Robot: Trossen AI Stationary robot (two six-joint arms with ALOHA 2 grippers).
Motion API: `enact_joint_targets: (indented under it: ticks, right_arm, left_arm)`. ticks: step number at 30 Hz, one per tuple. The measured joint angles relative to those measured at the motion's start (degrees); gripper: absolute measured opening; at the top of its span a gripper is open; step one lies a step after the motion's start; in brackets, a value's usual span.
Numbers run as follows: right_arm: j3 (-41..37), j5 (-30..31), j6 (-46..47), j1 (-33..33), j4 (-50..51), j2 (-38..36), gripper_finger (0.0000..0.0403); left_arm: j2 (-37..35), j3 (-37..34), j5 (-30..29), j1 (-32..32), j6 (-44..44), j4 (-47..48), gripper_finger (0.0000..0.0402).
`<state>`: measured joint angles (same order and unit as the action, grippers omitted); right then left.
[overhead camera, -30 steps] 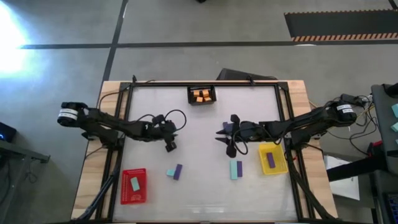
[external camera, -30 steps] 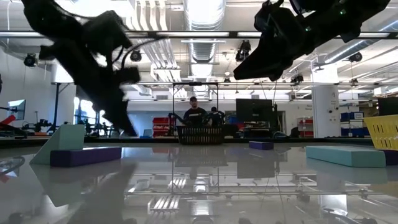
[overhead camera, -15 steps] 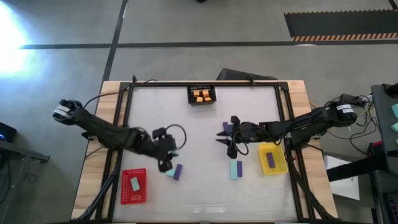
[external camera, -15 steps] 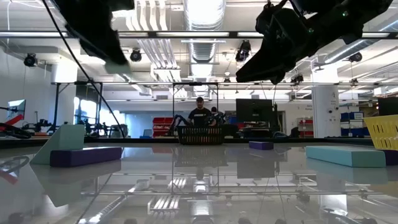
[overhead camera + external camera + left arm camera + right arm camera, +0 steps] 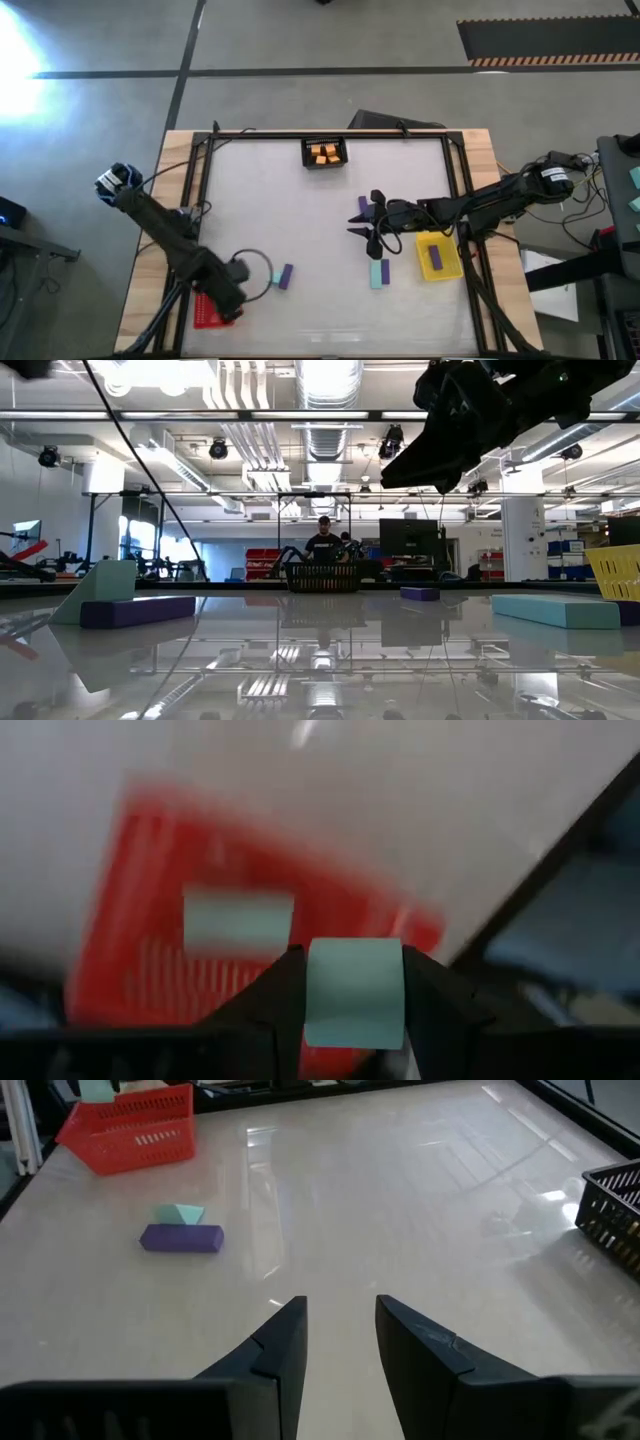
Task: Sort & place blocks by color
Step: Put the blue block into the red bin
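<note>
Your left gripper (image 5: 352,1010) has swung from mid-counter to above the red tray (image 5: 140,970), fingers clamped on a mint block (image 5: 354,992); another mint block (image 5: 238,920) lies inside. Your right gripper (image 5: 372,222) hovers mid-counter, fingers apart and empty, a purple block (image 5: 285,276) close by.

Red tray (image 5: 212,312) front left; yellow tray (image 5: 446,262) right; black tray (image 5: 326,163) at the back edge.

Overhead camera looks straight down; the low one faces level across; both share the black tray (image 5: 325,154).
</note>
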<state>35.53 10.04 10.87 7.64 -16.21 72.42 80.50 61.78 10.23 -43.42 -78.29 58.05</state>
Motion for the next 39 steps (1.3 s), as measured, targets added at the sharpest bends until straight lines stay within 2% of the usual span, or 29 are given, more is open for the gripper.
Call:
enact_joint_targets:
  ticks: [3, 9, 17, 25, 39]
  right_arm:
    - [0.00, 0.02, 0.12, 0.00, -0.23, 0.00, 0.0109]
    - [0.00, 0.00, 0.22, 0.02, -0.83, 0.00, 0.0109]
    - [0.00, 0.00, 0.68, 0.00, -0.83, 0.00, 0.0109]
    - [0.00, 0.00, 0.70, 0.01, -0.83, 0.00, 0.0109]
    - [0.00, 0.00, 0.72, 0.00, -0.80, 0.00, 0.0109]
  left_arm:
    - [1.22, -0.08, 5.64, -3.22, -4.48, 2.66, 0.0116]
    - [3.78, -3.35, 4.30, -4.33, -5.31, 3.39, 0.0117]
    - [7.28, -5.52, 3.79, -3.62, -1.91, 3.45, 0.0134]
    - [7.66, -7.46, 3.77, -3.54, -2.12, 3.47, 0.0137]
    - [7.53, -6.57, 4.24, -3.54, -2.31, 3.40, 0.0140]
